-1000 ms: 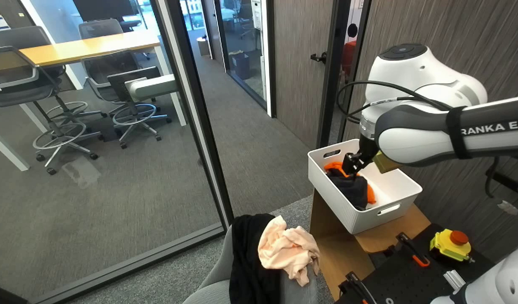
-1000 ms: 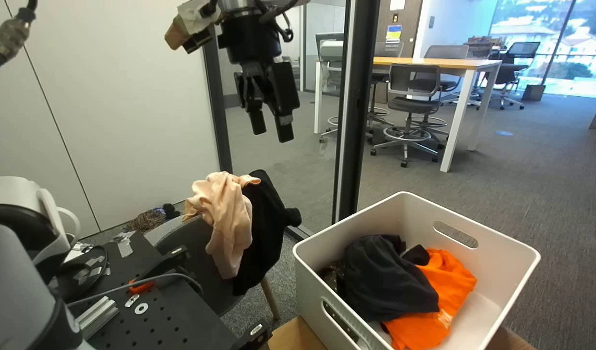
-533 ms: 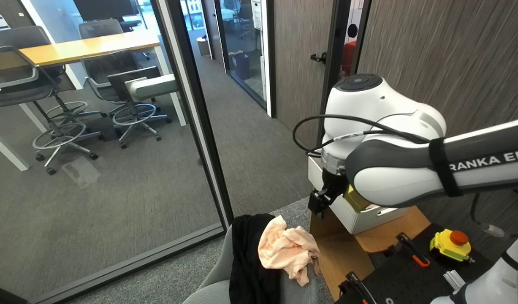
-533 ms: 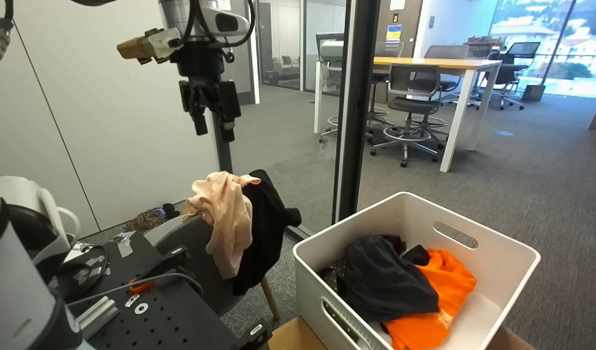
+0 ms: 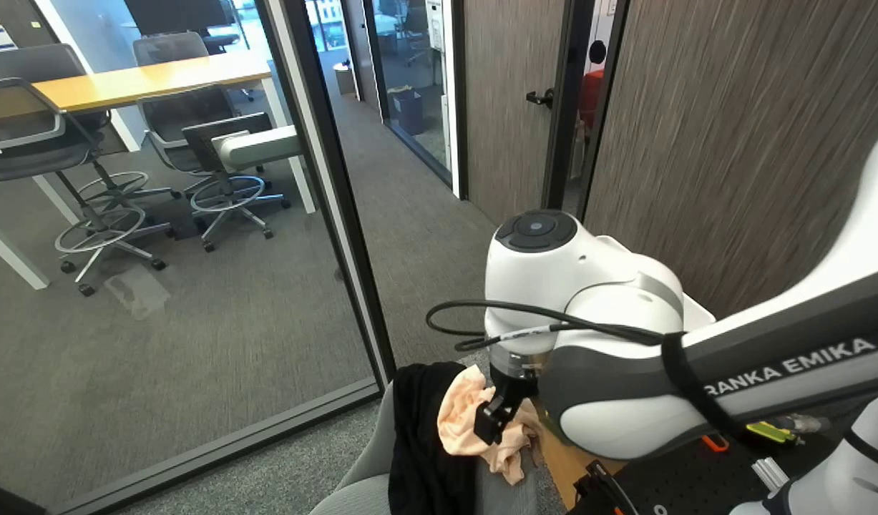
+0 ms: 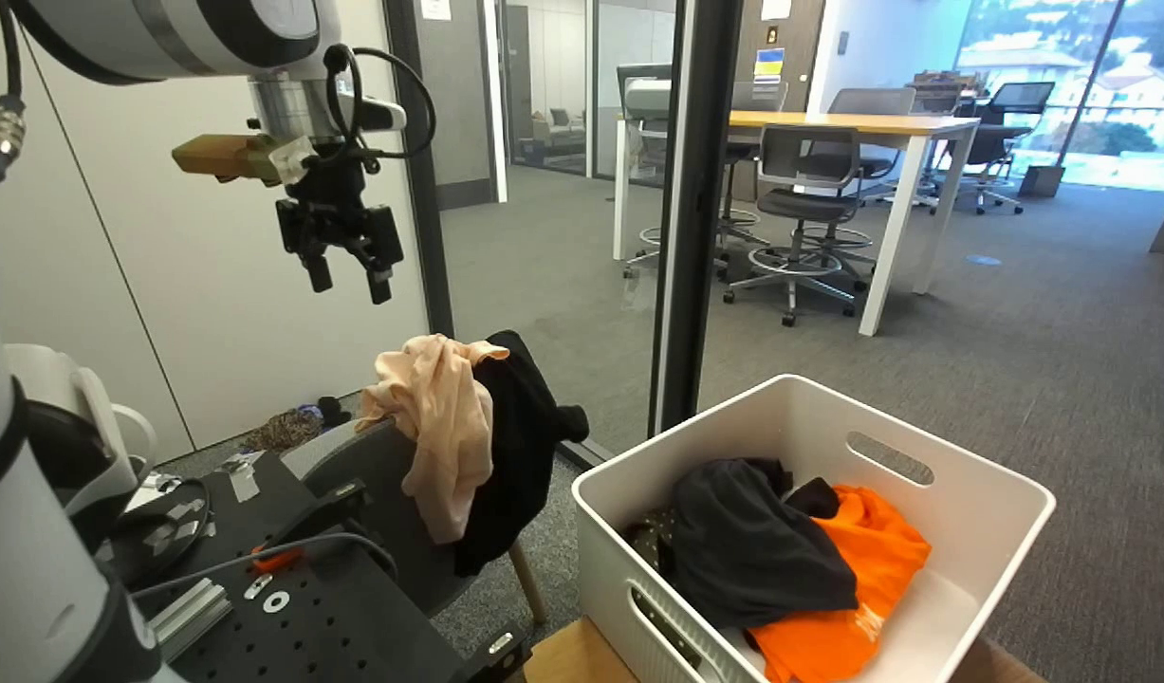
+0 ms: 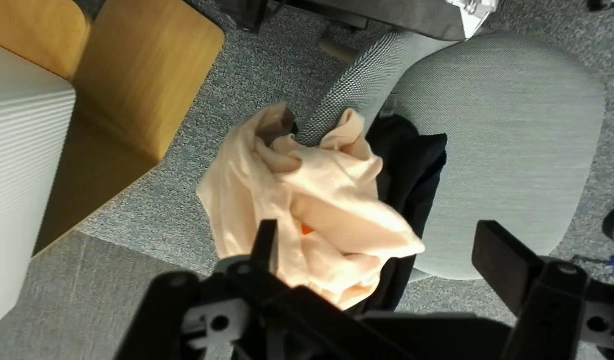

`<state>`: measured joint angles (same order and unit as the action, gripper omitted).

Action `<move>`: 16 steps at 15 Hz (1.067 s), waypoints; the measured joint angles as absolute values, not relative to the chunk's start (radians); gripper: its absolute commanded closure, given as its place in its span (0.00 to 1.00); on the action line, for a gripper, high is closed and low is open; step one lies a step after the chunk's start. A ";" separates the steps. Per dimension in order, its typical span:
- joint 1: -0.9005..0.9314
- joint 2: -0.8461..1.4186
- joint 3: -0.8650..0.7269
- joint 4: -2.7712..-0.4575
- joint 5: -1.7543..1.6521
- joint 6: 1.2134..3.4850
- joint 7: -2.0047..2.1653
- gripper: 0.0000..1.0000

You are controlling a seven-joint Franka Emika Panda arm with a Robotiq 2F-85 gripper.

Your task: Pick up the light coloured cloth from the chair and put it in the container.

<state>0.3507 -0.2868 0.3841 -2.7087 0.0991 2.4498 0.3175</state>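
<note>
Your gripper (image 6: 351,281) hangs above the chair (image 7: 507,150), its fingers (image 7: 509,265) wide apart and holding nothing. The light cloth (image 7: 312,200) lies bunched over the chair's back, just off the edge of the black table (image 6: 354,607), with a black cloth (image 7: 409,175) beside and apparently partly beneath it. In the wrist view one finger overlaps the light cloth while the other sits past it, over the chair, so you'd best shift toward the box (image 6: 600,541) near the table's corner before lowering. Pinch a raised fold, shallow enough to spare the black cloth, then lift clear.
</note>
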 measured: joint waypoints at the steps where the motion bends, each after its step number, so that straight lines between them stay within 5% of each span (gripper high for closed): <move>1: 0.353 -0.251 0.398 -2.698 0.093 2.467 0.317 0.00; 16: 0.380 0.136 0.382 -2.545 -0.400 2.560 0.420 0.00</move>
<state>0.3802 0.1360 0.3825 -2.5447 -0.4000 2.5605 0.4198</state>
